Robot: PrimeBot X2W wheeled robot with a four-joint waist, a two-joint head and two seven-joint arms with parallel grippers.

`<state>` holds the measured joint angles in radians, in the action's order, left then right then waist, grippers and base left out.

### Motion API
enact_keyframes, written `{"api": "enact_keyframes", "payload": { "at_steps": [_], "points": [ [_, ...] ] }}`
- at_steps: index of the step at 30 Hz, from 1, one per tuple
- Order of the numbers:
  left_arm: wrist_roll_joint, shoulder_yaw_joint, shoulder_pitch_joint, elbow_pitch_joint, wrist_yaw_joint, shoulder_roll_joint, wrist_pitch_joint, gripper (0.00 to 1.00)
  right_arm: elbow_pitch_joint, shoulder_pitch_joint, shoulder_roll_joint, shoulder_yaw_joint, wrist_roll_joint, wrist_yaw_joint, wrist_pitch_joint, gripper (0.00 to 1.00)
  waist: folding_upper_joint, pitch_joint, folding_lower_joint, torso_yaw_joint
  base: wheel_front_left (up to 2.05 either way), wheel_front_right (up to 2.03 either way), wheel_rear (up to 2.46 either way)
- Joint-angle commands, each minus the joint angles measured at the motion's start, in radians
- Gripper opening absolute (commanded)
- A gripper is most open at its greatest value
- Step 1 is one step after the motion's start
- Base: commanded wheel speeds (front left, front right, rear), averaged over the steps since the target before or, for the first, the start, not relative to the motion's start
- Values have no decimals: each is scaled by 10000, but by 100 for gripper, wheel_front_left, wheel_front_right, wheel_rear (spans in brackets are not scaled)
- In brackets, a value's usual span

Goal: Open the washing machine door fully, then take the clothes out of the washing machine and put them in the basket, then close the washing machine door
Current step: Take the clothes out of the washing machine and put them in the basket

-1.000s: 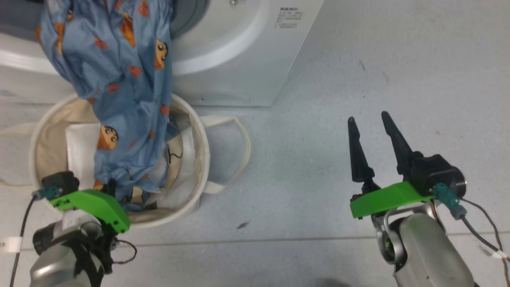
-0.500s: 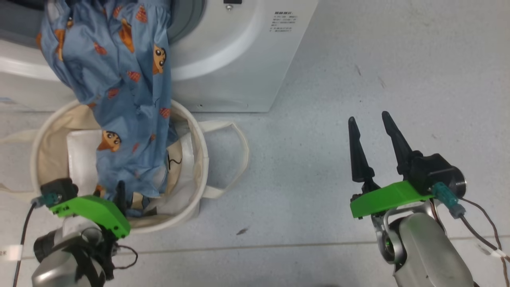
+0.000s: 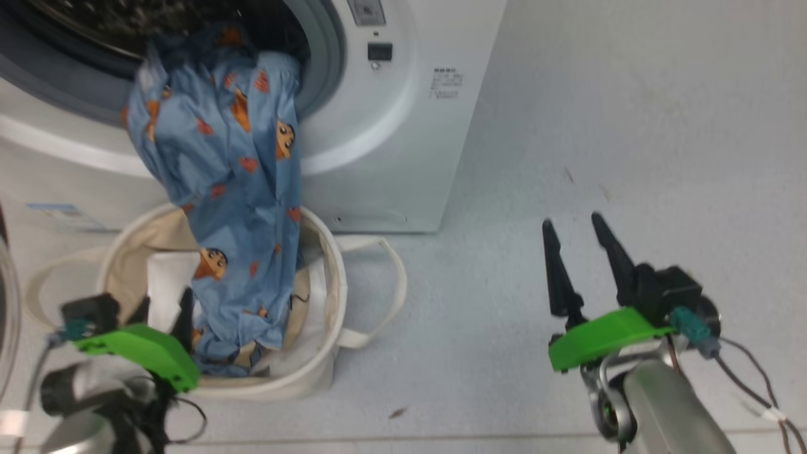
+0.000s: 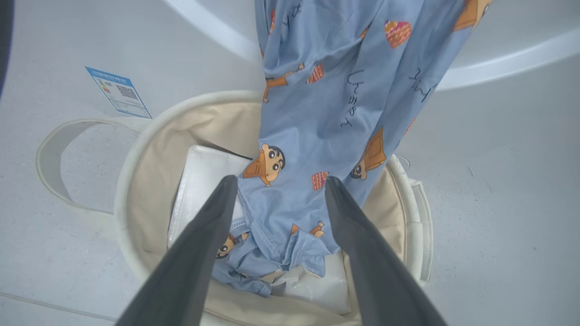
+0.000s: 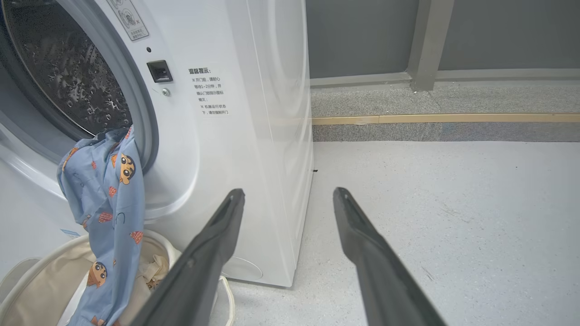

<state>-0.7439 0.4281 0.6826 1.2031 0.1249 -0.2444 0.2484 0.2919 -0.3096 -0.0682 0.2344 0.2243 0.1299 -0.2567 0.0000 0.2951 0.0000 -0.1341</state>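
Blue clothes (image 3: 233, 208) with orange motifs hang out of the washing machine (image 3: 403, 126) drum, over the grey gasket, with their lower end lying in the cream basket (image 3: 338, 284). My left gripper (image 3: 165, 296) is open just over the basket's near side. In the left wrist view its fingers (image 4: 204, 244) stand apart above the crumpled blue clothes (image 4: 344, 113), gripping nothing. My right gripper (image 3: 571, 219) is open and empty over the floor, to the right of the machine (image 5: 253, 136). A curved glassy edge (image 3: 7, 315) at the far left may be the washing machine door.
A flat white sheet (image 4: 199, 176) lines the basket (image 4: 131, 181), whose loop handles (image 3: 384, 296) stick out sideways. A blue label (image 4: 118, 93) is stuck low on the machine's front. Grey floor (image 3: 630, 126) spreads to the right, up to a kerb (image 5: 444, 119) along a wall.
My left gripper has opened and let go of the blue clothes, whose end now rests in the basket. The head camera has tilted up, showing more of the drum. The right arm stays put.
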Motion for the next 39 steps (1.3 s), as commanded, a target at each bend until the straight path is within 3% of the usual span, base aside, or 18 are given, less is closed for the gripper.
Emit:
{"api": "enact_keyframes", "payload": {
  "at_steps": [1,10,18,23,29,39],
  "points": [
    [-11,-404,-47,-352,56,-615,122,100,-217,121,83,234,69,8,-51,100,0,-338,0,105,0,0,0],
    [1195,-2314,-1772,-3813,56,-1215,131,100,169,457,131,379,295,8,-51,100,0,-1395,0,284,0,0,0],
    [2389,-3703,-3494,-6504,-77,-1164,132,100,293,886,153,372,387,8,-51,100,0,-2301,0,301,0,0,0],
    [2723,-3983,-4710,-7720,-319,-998,133,100,351,1125,165,589,529,8,-51,100,0,-2793,0,258,0,0,0],
    [2913,-4086,-5777,-8775,-954,-1066,-42,100,252,1202,172,623,460,8,-51,100,0,-2938,0,132,0,0,0],
    [2680,-4304,-6606,-9695,-1378,-1014,-276,100,153,1268,177,437,489,8,-51,100,0,-2984,0,9,0,0,0]
  ]
}}
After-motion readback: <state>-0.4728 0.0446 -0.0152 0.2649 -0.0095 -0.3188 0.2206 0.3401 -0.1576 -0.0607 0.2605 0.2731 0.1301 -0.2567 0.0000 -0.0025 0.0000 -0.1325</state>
